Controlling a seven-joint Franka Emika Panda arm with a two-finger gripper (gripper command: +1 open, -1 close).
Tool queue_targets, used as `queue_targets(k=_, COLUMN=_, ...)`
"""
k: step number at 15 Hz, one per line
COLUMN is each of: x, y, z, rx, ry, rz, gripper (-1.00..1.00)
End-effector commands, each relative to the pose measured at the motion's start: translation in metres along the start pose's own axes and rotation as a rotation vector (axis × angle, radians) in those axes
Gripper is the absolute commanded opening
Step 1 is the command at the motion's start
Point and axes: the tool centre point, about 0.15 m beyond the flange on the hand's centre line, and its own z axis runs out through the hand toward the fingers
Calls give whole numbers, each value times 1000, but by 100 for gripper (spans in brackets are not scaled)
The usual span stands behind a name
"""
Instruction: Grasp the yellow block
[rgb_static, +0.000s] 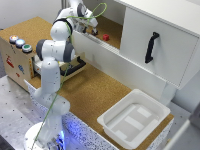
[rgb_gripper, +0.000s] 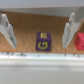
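Button box (rgb_static: 17, 55): at 9 o'clock of the arm in the exterior view, well apart from the work; round buttons on top, no part in the task.
Arm (rgb_static: 50, 75): based at the near table edge, stretched toward 1 o'clock so as to reach over the cork into the recessed shelf behind.
Gripper (rgb_static: 91, 29) (rgb_gripper: 37, 46): spread wide, nothing held; pointed down into the recess, fingers (rgb_gripper: 70, 30) set either side of the target with clear gaps, apparently lined up so a closing stroke would meet opposite faces.
Yellow block (rgb_gripper: 43, 42): on the cork floor of the recess, centred between the fingers, touching neither; yellow lettering on a purple face in the wrist view; hidden behind the gripper in the exterior view.
Red block (rgb_static: 106, 37) (rgb_gripper: 79, 40): at 3 o'clock of the gripper in the exterior view, just outside one finger; likely to be nudged if the approach drifts that way.
Black handle (rgb_static: 151, 47): on the white cabinet front, at 3 o'clock, uninvolved.
White tray (rgb_static: 150, 107): at 5 o'clock, well apart.
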Motion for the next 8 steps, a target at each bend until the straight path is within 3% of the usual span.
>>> queue_targets(k=1, x=-133, y=5, z=-15, rx=91, ry=-17, rz=37, gripper=100)
queue_targets(k=5, x=-204, y=23, z=-28, rx=216, ry=-95, rz=-36, gripper=100)
queue_targets(k=8, x=-241, y=15, z=-39, rx=244, ry=-112, rz=-109, gripper=100)
